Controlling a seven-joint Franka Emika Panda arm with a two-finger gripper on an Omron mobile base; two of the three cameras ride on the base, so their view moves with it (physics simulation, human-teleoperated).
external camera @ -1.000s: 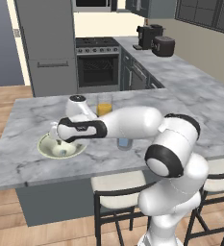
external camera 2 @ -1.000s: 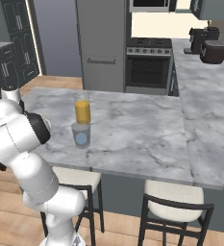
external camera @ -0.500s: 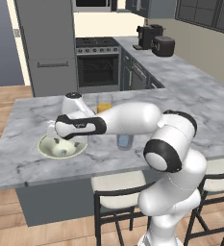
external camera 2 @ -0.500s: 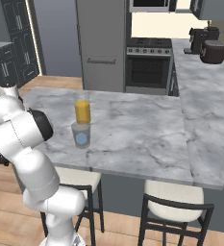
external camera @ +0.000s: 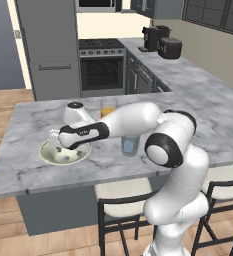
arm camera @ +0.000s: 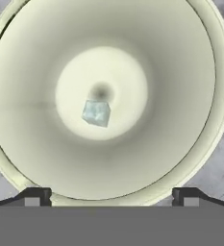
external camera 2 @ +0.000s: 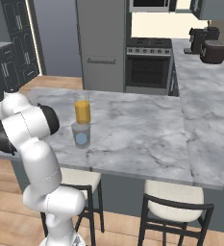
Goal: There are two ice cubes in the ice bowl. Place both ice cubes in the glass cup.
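Over the bowl: two-finger dark gripper (arm camera: 108, 197) poised directly above, looking straight down, presumably lining up a grasp.
Fingers: spread wide, holding nothing, tips apart at either side of the hand view.
Bowl: wide shallow pale cream-green ice bowl (arm camera: 190, 144) on grey marble counter (external camera: 33, 167).
Cube in bowl: one small light-blue translucent ice cube (arm camera: 96, 113) near the centre.
Cup: short greyish transparent glass cup (external camera: 130, 146) beside tall glass of orange liquid (external camera 2: 82, 109); bluish shape inside, possibly the other cube (external camera 2: 81, 139).
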